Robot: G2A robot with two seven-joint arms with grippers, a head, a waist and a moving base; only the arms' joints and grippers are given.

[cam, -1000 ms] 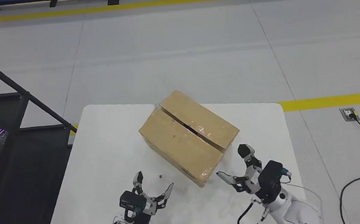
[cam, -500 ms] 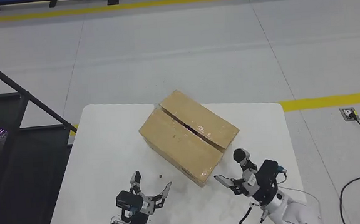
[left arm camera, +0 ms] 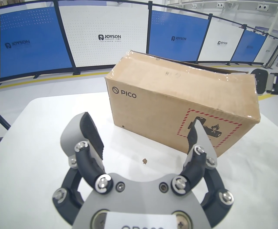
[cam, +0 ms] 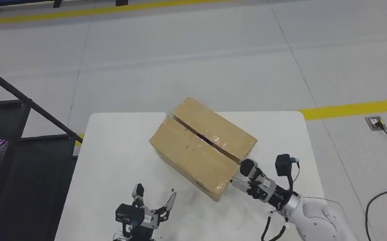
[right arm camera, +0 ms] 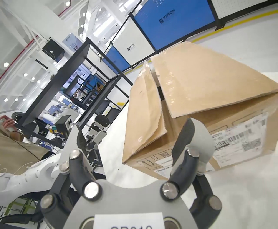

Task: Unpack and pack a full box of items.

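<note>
Box: a brown corrugated cardboard box (cam: 202, 147) lies diagonally at the centre of the top view, on the white rounded desk (cam: 109, 167).
Flaps: the two top flaps are folded shut and carry glossy clear tape. A dark slit runs along the seam, and one flap edge lifts slightly at the end facing the right arm.
Contents: hidden by the flaps.
Long side: small dark logo print and a red-and-white striped square label (left arm camera: 225, 132) with a black pictogram.
End face: a white barcode sticker (right arm camera: 239, 136) and small handling symbols.
Left end effector (cam: 155, 196): lower left of the top view, fingers spread wide, holding nothing, apart from the box's long side.
Right end effector (cam: 243, 176): lower right, fingers spread, holding nothing, just beside the box's end face; contact cannot be told.
Desk surface: a tiny brown speck (left arm camera: 144, 160) between the left end effector and the box.
</note>
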